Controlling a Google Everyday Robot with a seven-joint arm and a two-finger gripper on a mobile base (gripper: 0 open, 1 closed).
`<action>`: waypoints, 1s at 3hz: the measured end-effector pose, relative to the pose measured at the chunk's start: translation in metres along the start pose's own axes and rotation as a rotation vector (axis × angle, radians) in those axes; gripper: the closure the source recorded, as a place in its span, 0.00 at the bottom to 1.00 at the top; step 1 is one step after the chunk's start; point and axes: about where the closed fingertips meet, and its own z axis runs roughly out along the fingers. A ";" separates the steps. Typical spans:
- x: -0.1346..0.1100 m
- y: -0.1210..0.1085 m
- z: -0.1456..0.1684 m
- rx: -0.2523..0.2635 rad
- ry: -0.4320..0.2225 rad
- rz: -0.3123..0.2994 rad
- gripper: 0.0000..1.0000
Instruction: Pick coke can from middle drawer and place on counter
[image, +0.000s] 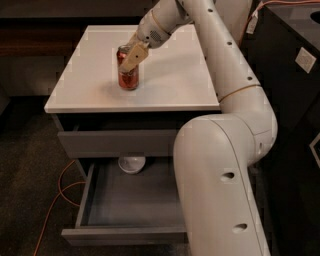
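Can (129, 79) stands upright on the counter (175, 80), its base on the white top. The gripper (128, 62) is opening around the can's upper half, with one tan finger (134, 55) slanting across the front and the other hidden behind. The arm (225, 75) comes in from the right and bends down in front of the cabinet.

Counter room lies open on every side of the gripper, wider to its right and behind it than to its left. The front edge is near, below the gripper, and the left edge is a little farther off.

Straight below the gripper, under the counter, the top drawer (117, 143) shows its flat front. Lower still, another drawer (95, 190) is pulled far out toward the camera. A white bowl (131, 164) sits at its back, partly under the top drawer's front; the grey floor of the drawer shows bare in front of it. The arm's lower link covers the drawer's right side.

Down left of the gripper, an orange cable (61, 186) loops over the dark floor (30, 190) beside the cabinet.
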 end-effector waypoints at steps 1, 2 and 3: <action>-0.001 -0.003 0.004 0.004 -0.005 0.000 0.41; -0.003 -0.005 0.011 0.007 -0.012 0.001 0.10; -0.004 -0.006 0.015 0.008 -0.015 0.001 0.00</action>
